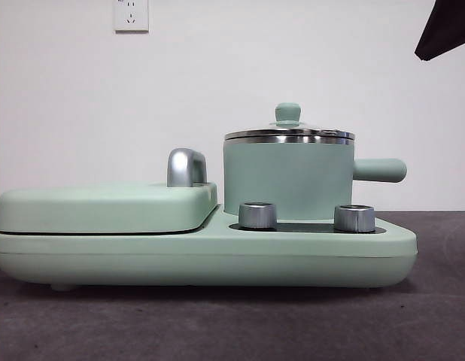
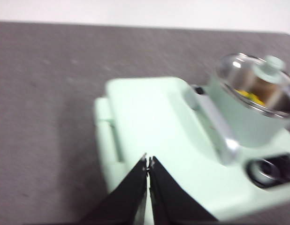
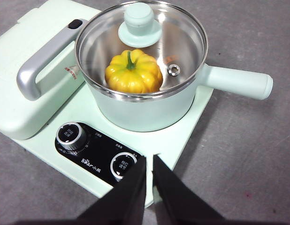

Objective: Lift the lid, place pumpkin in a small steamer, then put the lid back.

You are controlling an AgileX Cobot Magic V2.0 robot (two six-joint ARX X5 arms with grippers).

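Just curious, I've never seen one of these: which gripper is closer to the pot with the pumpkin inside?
Probably the right gripper: it hangs high up, to the right of the control knobs and the small steamer. The left gripper hangs over the flat cover beside it.

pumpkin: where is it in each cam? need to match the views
Front view: not visible; the small steamer wall hides its inside.
Left wrist view: only a blurred yellow patch of the pumpkin shows through the lid.
Right wrist view: pumpkin in plain sight inside the steamer, under the glass lid.
Shared landmark: the lid's mint-green knob.
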